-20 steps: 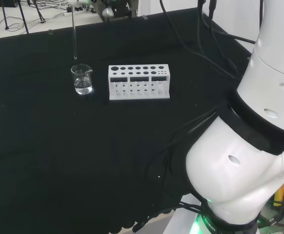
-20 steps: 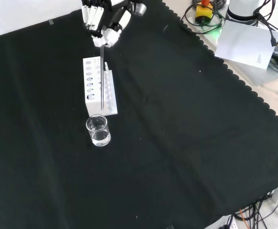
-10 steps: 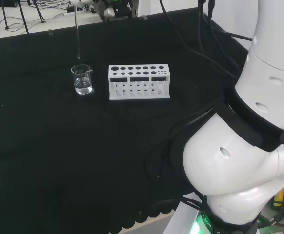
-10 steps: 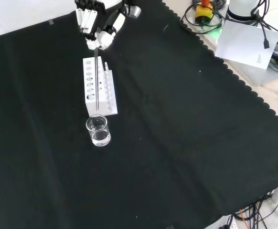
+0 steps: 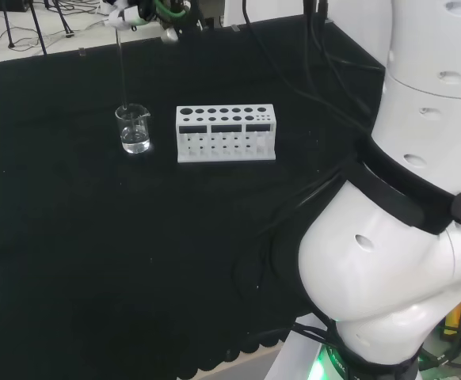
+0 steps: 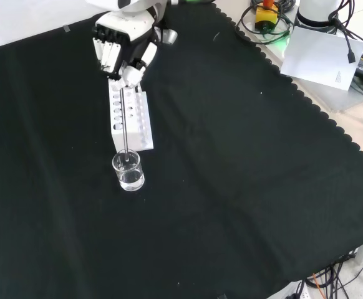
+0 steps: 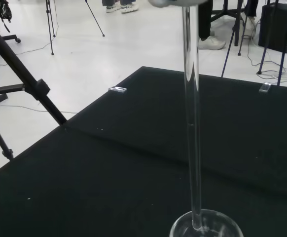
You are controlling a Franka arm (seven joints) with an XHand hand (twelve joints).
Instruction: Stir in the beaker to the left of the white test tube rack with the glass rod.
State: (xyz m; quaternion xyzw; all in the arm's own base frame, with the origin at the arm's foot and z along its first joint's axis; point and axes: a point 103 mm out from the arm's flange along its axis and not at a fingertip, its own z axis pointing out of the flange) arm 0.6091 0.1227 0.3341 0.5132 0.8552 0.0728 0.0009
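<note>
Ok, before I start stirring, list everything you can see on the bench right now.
beaker: one, clear glass with some clear liquid, in the front view just below the rack's near end; in the head view left of the rack.
glass rod: one, clear, held upright by the hand, its lower end at the beaker's mouth.
test tube rack: one, white, no tubes visible in it, near the cloth's middle in the head view.
cloth: one, black, scalloped edge, covers the bench.
hand: one, black and white, at the front view's top, fingers curled on the rod's upper end.
arm: white links with a black band, at the head view's right.
</note>
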